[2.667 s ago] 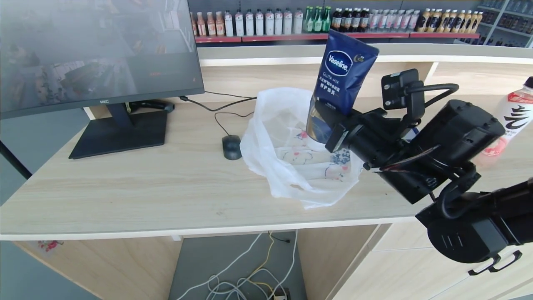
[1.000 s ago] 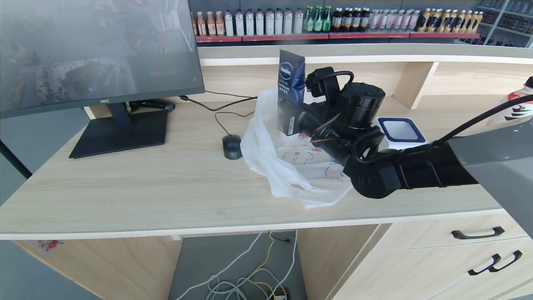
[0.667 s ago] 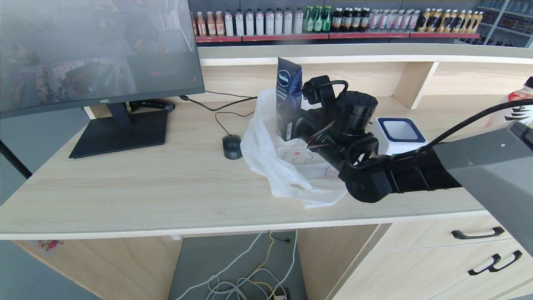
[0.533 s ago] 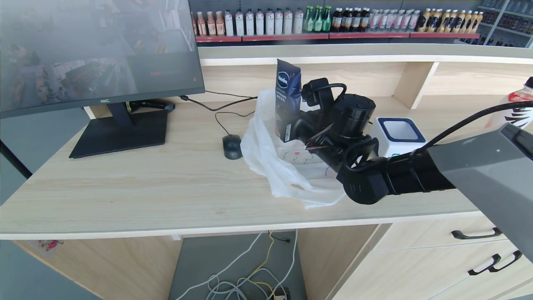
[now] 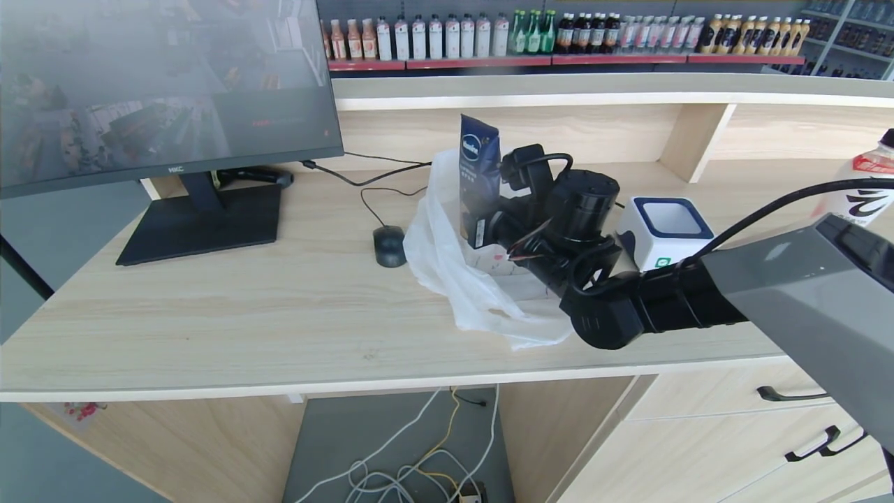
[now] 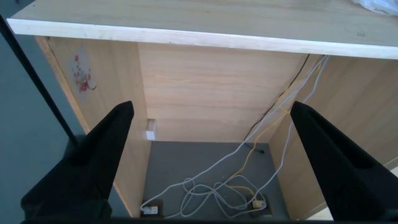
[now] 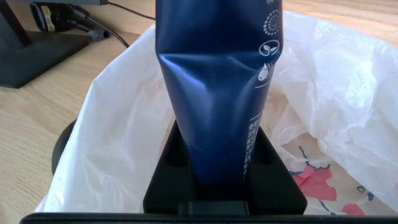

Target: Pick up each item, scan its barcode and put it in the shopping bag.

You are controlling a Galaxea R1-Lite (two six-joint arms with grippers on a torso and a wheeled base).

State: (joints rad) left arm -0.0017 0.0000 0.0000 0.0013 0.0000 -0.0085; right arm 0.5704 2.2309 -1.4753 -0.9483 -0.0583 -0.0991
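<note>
Wooden table carries the white shopping bag just below the right tool, which is clamped on the upright blue pouch; better to lower it inside the bag mouth before releasing.

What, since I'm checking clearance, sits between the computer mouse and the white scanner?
Head view: the white shopping bag, with the right gripper holding the blue pouch over it.

The wooden desk carries a monitor at left, a mouse just beside the white bag at centre, a scanner right of the bag, and a bottle far right.
</note>
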